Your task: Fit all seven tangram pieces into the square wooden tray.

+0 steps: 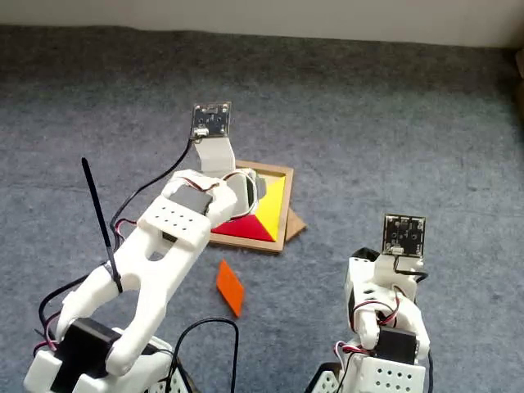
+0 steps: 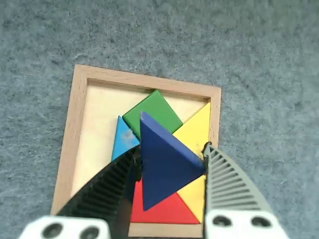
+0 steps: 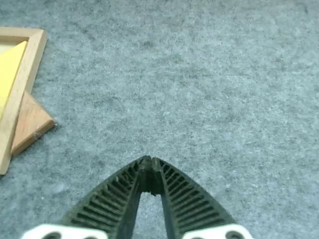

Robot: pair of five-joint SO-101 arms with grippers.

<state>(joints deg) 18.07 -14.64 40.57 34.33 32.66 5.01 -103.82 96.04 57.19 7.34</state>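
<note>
No text, label, number or sign can be read anywhere. The left arm's circuit board (image 1: pixel 211 119) and the right arm's circuit board (image 1: pixel 405 234) carry tiny pale marks, too small to make out.

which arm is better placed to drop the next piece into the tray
Left. The left gripper is shut on the blue triangle, held over the wooden tray with pieces already inside. The right gripper is shut and empty, over carpet beside the tray.
</note>
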